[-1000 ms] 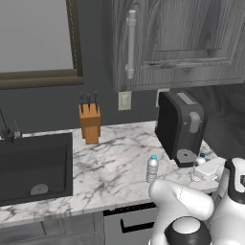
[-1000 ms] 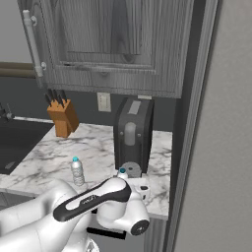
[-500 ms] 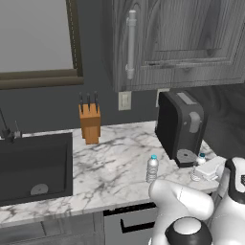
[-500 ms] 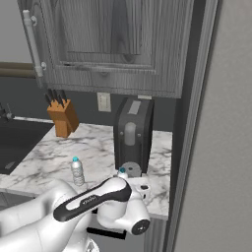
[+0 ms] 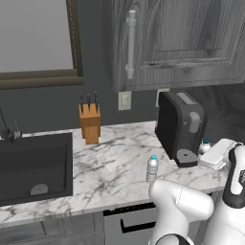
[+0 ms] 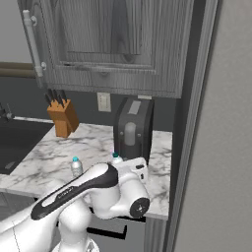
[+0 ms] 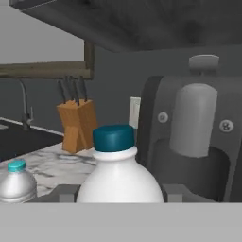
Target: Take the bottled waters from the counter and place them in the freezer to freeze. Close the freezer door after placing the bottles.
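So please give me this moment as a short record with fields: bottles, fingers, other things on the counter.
near bottle: bottled water close before the hand camera, between the fingers, in front of the coffee machine
fingers: shut on this bottle, hand low at the counter
second bottle: upright, free, nearer the counter front edge
knife block: at the back wall
sink: black basin at the left side

On the counter (image 5: pixel 110 158), one bottled water (image 5: pixel 152 168) is placed before the coffee machine; a second bottle (image 7: pixel 119 172) is set at its left; the knife block (image 5: pixel 89 123) and the sink (image 5: pixel 33 165) lie leftward.
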